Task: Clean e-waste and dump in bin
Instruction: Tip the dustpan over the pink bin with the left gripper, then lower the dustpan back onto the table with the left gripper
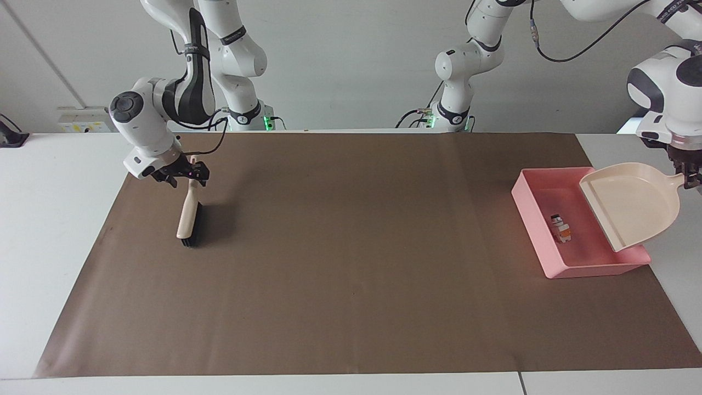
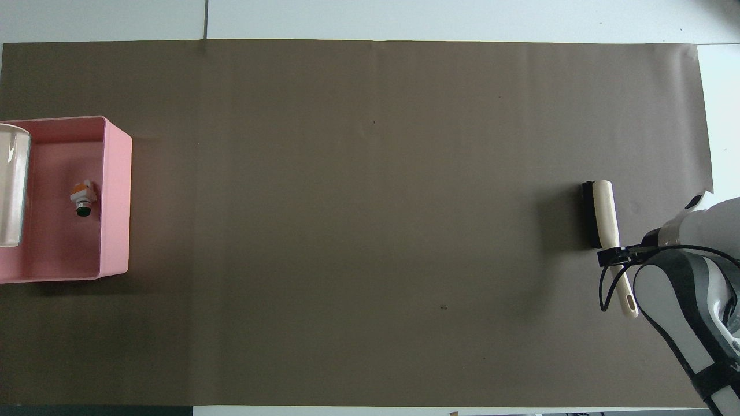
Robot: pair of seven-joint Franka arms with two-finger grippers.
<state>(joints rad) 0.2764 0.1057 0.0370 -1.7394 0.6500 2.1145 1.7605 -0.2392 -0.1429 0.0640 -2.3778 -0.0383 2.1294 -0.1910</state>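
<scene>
The e-waste (image 1: pixel 560 227), small white, orange, green and dark bits, lies together on the floor of the pink bin (image 1: pixel 529 211) at the left arm's end of the table. It also shows in the overhead view (image 2: pixel 82 200), inside the bin (image 2: pixel 117 196). My left gripper (image 1: pixel 689 178) is shut on the handle of the beige dustpan (image 1: pixel 636 206), which is held tilted over the bin and is empty. My right gripper (image 1: pixel 185 175) is open around the handle of the brush (image 1: pixel 189 219), which rests bristles-down on the mat.
A brown paper mat (image 1: pixel 351 263) covers most of the white table. The brush (image 2: pixel 601 214) lies at the right arm's end. Only an edge of the dustpan (image 2: pixel 11 185) shows in the overhead view.
</scene>
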